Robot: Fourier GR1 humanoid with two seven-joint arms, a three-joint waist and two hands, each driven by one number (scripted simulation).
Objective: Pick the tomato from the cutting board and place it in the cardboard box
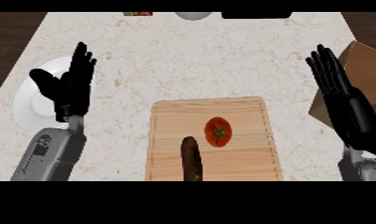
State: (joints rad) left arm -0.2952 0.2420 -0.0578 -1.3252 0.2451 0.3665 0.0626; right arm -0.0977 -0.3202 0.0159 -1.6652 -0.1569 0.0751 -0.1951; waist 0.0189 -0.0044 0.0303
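Sitting near the middle of the cutting board [213, 141], the tomato [218, 131] is showing its green stem upward; being round, it is offering no long axis to line up with. Lying just beside it on the board, toward the near edge, is a dark brown elongated item [192, 158], apparently a vegetable, its length running front to back.

Standing to the board's right and partly cut off by the picture's edge is the cardboard box [357, 63]. Resting in front of that box, right of the board, is the right hand [339, 88], fingers straight and spread, holding nothing. Resting left of the board, over a white plate [29, 103], is the left hand [67, 86], likewise open and empty.

Judged for the coming move: the tomato is lying inward and toward the near side from either set of fingers, well apart from both. The right hand appears the better choice, being on the box's side.

Lying along the counter [191, 58] far edge, beyond the board, are a few small partly cropped objects, not identifiable.
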